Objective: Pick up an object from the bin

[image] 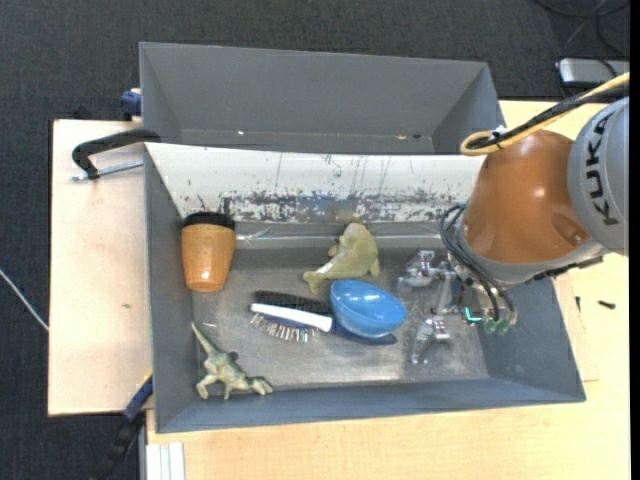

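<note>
Early in the pick, judging by the layout. Already inside the grey bin (340,366) and low with the gripper (430,306), in the right part of the frame, close above bare floor. Spread wide at the fingers, with only the bin's floor in the gap; holding nothing. Just right of a blue oval, shell-like piece (368,308): beside it, not around it, so no telling whether aimed at it.

Left of the blue piece, touching or nearly touching it: a black-and-white brush (290,316), lying flat. Just above the blue piece in the frame: a pale yellow-green toy animal (348,256). Further left, well apart from the gripper: an orange cup (207,254) with a dark rim. In the lower left corner of the bin: a small olive toy dinosaur (228,373).

Done, as far as can be judged: reaching in and getting down near the floor. Left to do: getting the fingers round one thing, closing on it, lifting it clear of the rim. Likeliest pick by nearness: the blue piece, though only with a shift toward the left of the frame first.
</note>
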Available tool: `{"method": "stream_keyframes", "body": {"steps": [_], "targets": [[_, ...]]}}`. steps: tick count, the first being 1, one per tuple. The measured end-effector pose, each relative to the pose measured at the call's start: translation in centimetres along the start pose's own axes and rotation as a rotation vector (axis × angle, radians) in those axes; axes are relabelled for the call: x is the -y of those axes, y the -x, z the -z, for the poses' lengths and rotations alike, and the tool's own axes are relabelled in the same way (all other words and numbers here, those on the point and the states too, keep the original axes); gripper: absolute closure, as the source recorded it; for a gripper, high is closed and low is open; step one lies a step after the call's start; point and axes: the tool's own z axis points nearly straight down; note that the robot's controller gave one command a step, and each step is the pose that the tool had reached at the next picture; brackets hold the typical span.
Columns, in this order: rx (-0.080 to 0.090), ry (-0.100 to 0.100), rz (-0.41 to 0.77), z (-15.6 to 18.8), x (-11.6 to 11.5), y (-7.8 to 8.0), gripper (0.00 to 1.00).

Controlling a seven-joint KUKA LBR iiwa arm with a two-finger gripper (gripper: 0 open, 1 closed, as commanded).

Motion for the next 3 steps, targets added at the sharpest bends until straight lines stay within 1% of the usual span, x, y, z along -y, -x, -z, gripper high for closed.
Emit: {"method": "stream_keyframes", "body": {"steps": [1,2,3], "targets": [[0.013,0.001,-0.023,-7.9,-5.2,2.5,0.0],[0.023,0.002,-0.024,-7.0,-5.1,2.8,1.0],[0.022,-0.002,0.178,7.7,-3.7,3.5,1.0]]}}
